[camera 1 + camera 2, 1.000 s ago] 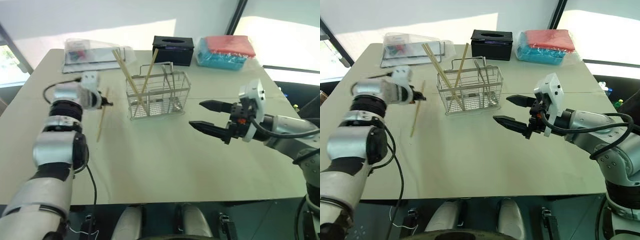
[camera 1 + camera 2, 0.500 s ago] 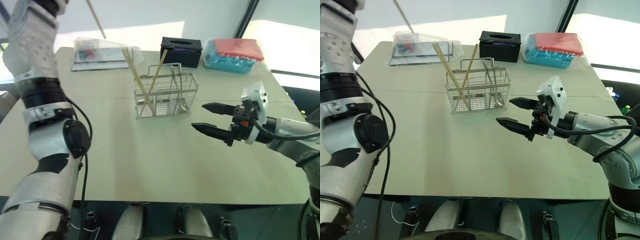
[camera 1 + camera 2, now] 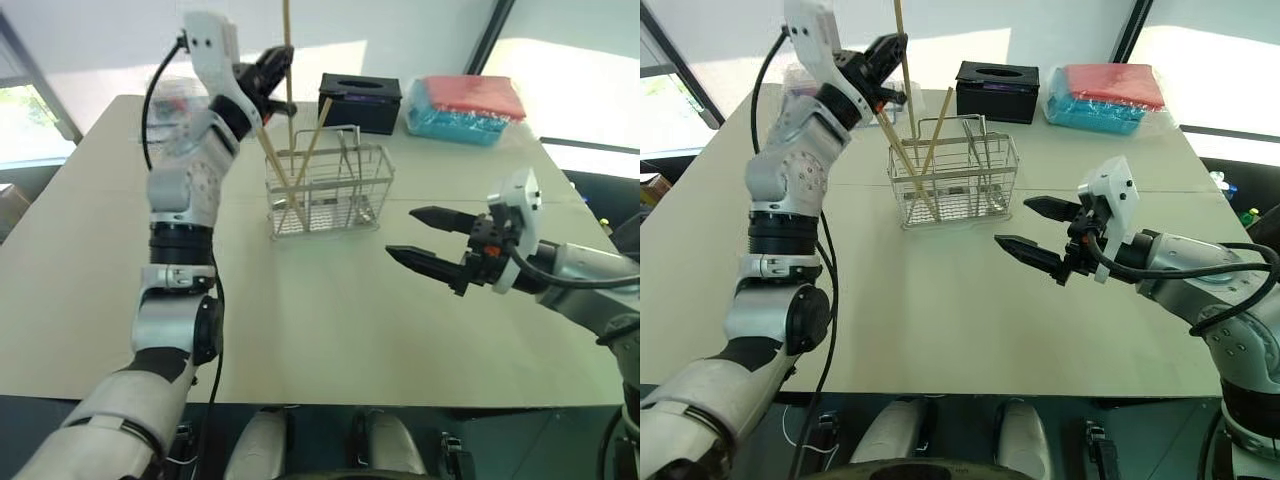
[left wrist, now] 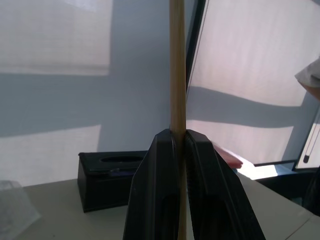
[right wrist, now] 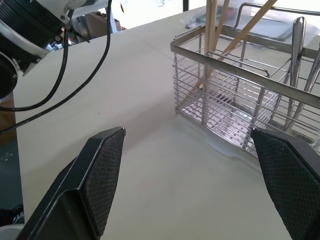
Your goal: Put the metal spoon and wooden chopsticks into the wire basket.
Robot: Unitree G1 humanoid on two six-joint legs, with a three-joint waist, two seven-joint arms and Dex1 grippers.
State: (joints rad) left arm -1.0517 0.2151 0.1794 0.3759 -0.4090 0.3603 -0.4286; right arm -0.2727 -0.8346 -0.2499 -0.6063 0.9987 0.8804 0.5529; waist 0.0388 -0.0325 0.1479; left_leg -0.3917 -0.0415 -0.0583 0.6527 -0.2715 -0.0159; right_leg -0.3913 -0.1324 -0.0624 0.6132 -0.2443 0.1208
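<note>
Two grippers appear above a pale tabletop [image 3: 300, 300]. Left gripper [image 3: 277, 68]: raised high over the left end of the wire basket, its black fingers [image 4: 165, 185] pressed together on a single wooden chopstick [image 3: 287, 45], which stands nearly upright and runs up past the top edge of the head views; its lower end hangs just above the wire basket [image 3: 325, 195]. In the left wrist view the stick passes straight up between the two closed fingers. Right gripper [image 3: 425, 240]: held level over the right side of the table, well apart from the basket, its two black fingers spread wide with nothing between them; the right wrist view shows both textured pads [image 5: 105, 170] parted, with the basket beyond them.

Wire basket: a rectangular silver grid with a raised loop handle, standing upright near the middle of the far half of the table. Several wooden chopsticks [image 3: 270, 160] already lean inside its left compartment, crossing one another and rising above the rim. Thin metal utensil handles [image 5: 296, 45] stand in its right compartment; whether one is the metal spoon cannot be told.

Background items: a black tissue box [image 3: 360, 100] sits just behind the basket; a red and blue package [image 3: 465, 105] lies at the far right corner; a clear plastic bag [image 3: 800, 85] lies at the far left, partly behind the left arm.
</note>
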